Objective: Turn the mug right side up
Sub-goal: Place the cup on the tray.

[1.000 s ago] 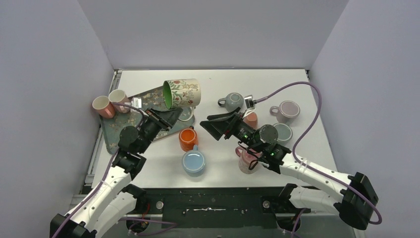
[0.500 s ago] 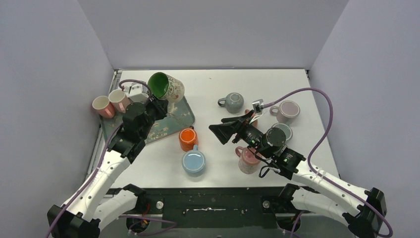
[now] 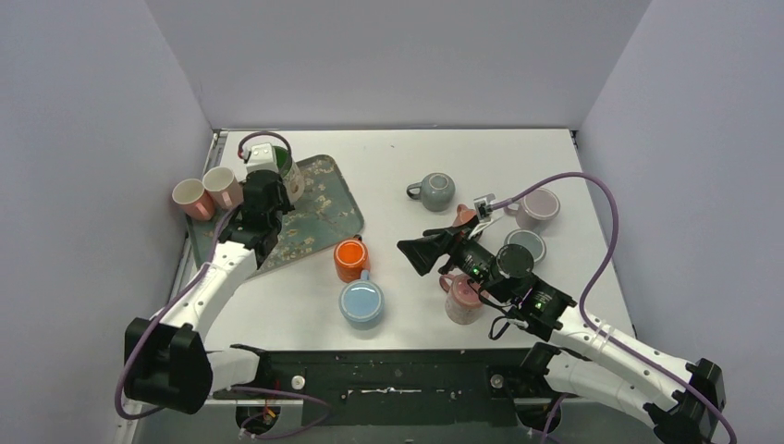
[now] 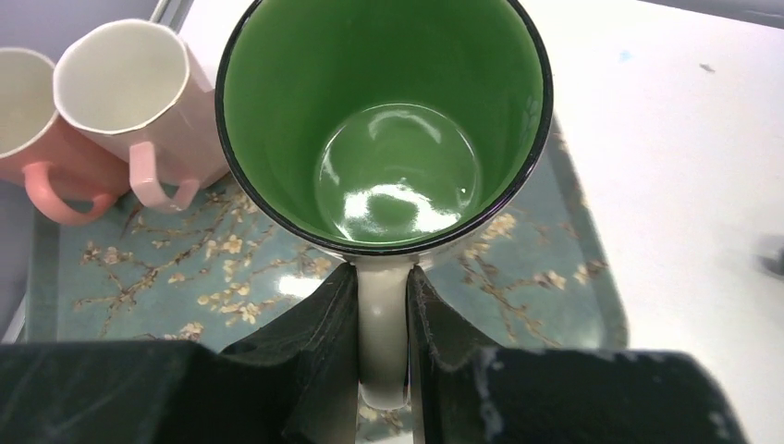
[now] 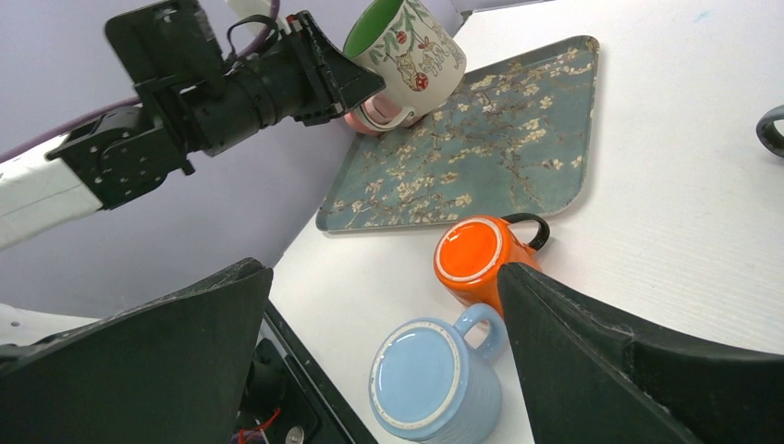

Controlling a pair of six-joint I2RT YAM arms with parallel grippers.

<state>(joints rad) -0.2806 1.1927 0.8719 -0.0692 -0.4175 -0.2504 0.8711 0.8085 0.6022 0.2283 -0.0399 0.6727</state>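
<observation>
The mug is white with a flower print and a green inside. Its mouth faces up, slightly tilted, over the far left corner of the flowered tray. My left gripper is shut on the mug's white handle, one finger on each side. From above, the left wrist hides most of the mug. In the right wrist view the mug hangs from the left gripper; whether its base touches the tray I cannot tell. My right gripper stands open mid-table, holding nothing.
An orange mug and a blue mug stand upside down in the middle. Two pink mugs sit at the tray's left edge. A grey mug, a mauve mug and a pink mug are on the right.
My left arm has swung the mug left and back over the tray, turning it from lying sideways to mouth up. My right gripper has drifted slightly right, still open.
</observation>
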